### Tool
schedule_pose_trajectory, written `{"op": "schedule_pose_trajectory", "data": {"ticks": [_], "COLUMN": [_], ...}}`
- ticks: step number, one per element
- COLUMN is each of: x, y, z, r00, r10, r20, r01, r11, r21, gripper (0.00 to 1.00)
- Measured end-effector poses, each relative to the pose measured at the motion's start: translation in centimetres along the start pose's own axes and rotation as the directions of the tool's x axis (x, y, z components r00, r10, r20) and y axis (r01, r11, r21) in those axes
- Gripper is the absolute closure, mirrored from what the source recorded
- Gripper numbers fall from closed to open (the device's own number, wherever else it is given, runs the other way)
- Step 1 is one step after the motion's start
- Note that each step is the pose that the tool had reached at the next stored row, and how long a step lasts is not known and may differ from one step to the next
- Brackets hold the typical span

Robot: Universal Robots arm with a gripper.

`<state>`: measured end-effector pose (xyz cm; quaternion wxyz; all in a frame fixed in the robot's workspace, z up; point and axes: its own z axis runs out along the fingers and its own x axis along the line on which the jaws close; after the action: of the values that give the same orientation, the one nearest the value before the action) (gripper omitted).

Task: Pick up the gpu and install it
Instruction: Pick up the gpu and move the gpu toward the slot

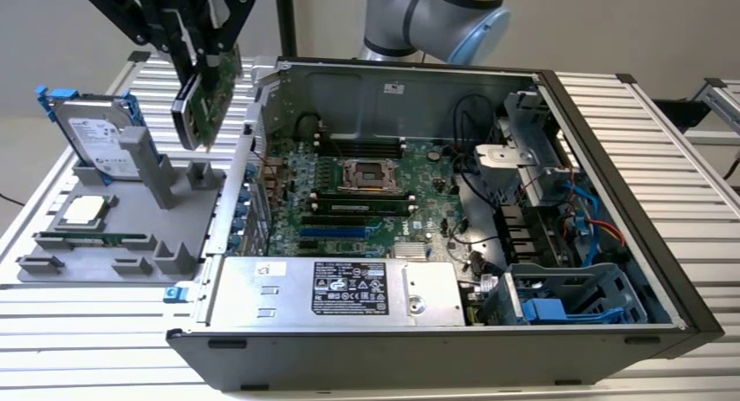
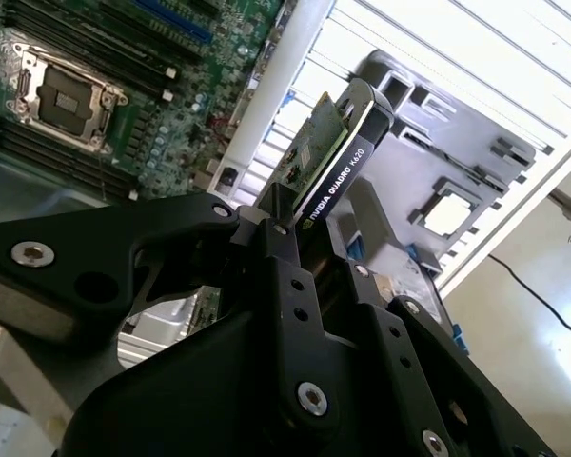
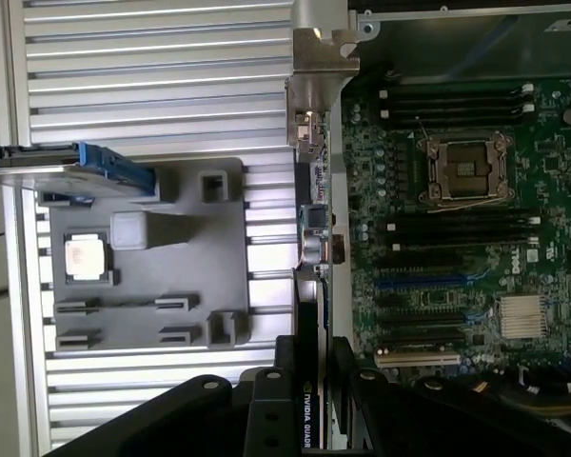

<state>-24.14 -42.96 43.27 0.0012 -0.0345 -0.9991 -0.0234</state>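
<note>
The gpu (image 1: 206,102), green board on one face and black shroud on the other, hangs edge-down in the air. My gripper (image 1: 208,50) is shut on its upper edge. It is held above the grey fixture (image 1: 116,245), just outside the open computer case's wall at the exterior view's left. Both wrist views show the gpu (image 2: 335,164) (image 3: 309,314) edge-on between my black fingers (image 2: 278,249), with my gripper (image 3: 314,360) clamped on it. The motherboard (image 1: 347,193) lies inside the case, its expansion slots (image 3: 414,286) beside the card's line.
On the grey fixture stand a silver hard drive with blue frame (image 1: 99,137), a processor chip (image 1: 86,210) and a long green memory stick (image 1: 93,239). The case holds a power supply (image 1: 335,288), cables and drive cages (image 1: 578,297). Its side wall (image 1: 237,193) stands between the card and the motherboard.
</note>
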Motion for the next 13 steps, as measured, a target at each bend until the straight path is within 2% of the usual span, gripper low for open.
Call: {"op": "schedule_pose_trajectory", "data": {"ticks": [13], "x": [-1.01], "y": [0.07], "z": [0.00], "r00": [1.0000], "r10": [0.000], "r20": [-0.0006], "r01": [0.000], "r11": [1.0000], "r21": [0.0001], "gripper": [1.00]}}
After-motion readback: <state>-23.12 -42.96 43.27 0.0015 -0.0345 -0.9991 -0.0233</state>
